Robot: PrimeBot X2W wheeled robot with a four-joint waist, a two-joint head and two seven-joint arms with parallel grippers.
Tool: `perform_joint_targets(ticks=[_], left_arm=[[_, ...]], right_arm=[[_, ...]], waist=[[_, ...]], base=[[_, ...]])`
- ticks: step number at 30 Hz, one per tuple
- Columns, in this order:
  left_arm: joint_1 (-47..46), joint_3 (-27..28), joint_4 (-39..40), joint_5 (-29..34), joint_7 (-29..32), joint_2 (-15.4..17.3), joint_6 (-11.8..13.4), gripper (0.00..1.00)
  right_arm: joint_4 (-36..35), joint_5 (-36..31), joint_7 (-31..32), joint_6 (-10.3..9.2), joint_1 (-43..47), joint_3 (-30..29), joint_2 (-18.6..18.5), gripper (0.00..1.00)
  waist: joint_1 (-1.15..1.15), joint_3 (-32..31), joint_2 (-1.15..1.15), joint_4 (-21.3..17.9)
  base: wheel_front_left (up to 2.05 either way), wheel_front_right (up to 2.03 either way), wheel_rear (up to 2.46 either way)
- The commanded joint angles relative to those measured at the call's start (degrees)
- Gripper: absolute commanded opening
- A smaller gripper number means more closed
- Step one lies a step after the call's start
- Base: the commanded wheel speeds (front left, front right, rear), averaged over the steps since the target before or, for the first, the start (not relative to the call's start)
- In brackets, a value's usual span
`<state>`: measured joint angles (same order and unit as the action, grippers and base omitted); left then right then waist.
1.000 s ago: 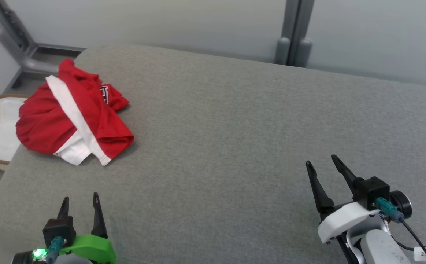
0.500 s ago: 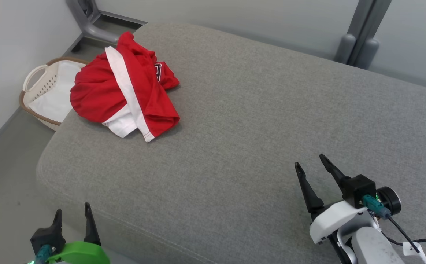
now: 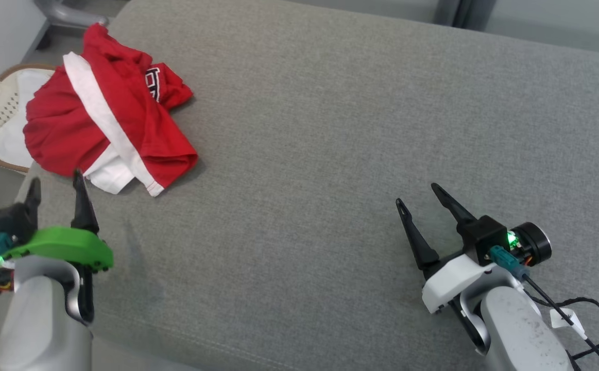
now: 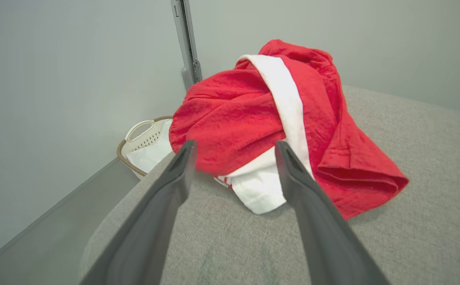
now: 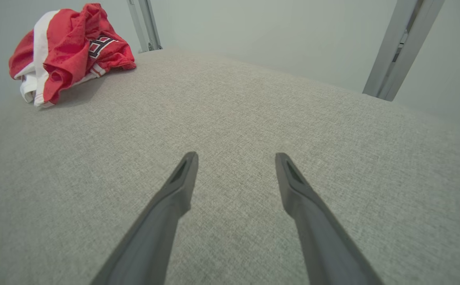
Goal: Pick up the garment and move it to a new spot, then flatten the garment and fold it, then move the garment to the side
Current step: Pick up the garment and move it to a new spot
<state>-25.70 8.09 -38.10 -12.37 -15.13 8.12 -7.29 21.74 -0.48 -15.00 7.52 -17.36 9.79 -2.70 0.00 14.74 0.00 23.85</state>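
I see the garment (image 3: pixel 139 129) lying crumpled at the upper left of the head view, on the corner of the grey cushion (image 3: pixel 330 129). The left tool (image 3: pixel 55 178), at lower left, is open and empty, just beside the garment. The right tool (image 3: pixel 415 193), at lower right, is open and empty, well apart from it.

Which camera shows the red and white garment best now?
The left wrist view: the garment sits close and large, its folds and white band clear. The head view shows the whole crumpled heap, smaller, at the far left corner of the grey cushion. The right wrist view shows it small and distant, lettering visible.
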Motion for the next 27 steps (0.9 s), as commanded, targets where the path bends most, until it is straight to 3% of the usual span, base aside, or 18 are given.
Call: perform_joint_targets(ticks=[1, 8, 15, 24, 25, 27], left_arm=[[-3.1, -0.9, -0.7, -1.0, 0.0, 1.4, -0.2, 1.0], [-14.0, -6.4, -6.6, -7.9, 0.0, 7.4, -0.2, 1.0], [-22.9, -12.7, -17.3, -15.4, 1.0, 12.8, -0.2, 1.0], [-25.9, -17.8, -26.3, -23.6, 8.5, 14.3, -0.1, 1.0], [-25.8, -18.4, -26.7, -24.5, 9.0, 14.4, -0.1, 0.49], [-25.4, -19.1, -26.9, -25.8, 8.8, 14.5, -0.1, 0.0]], right_arm=[[-0.1, -0.6, -0.3, -0.06, -1.3, 0.1, -0.4, 1.0], [-0.5, -1.8, -0.3, -0.06, -4.0, 1.0, -0.4, 1.0], [0.2, -2.6, -0.1, -0.07, -6.2, 1.9, -0.5, 1.0], [1.5, -3.0, 0.2, -0.15, -5.6, 1.6, -1.3, 1.0], [1.7, -3.0, 0.2, -0.15, -5.5, 1.5, -1.3, 1.0], [1.7, -2.7, 0.2, -0.15, -5.4, 1.2, -1.4, 1.0]], waist=[[0.0, 4.8, 0.0, -3.9], [0.0, 9.8, 0.0, -6.3], [0.0, 13.4, 0.0, -8.6], [0.0, 14.6, 0.0, -10.1], [0.0, 14.5, 0.0, -10.2], [0.0, 14.2, 0.0, -10.3]], base=[[0.0, 0.0, 0.0], [0.0, 0.0, 0.0], [0.0, 0.0, 0.0], [0.0, 0.0, 0.0], [0.0, 0.0, 0.0], [0.0, 0.0, 0.0]])
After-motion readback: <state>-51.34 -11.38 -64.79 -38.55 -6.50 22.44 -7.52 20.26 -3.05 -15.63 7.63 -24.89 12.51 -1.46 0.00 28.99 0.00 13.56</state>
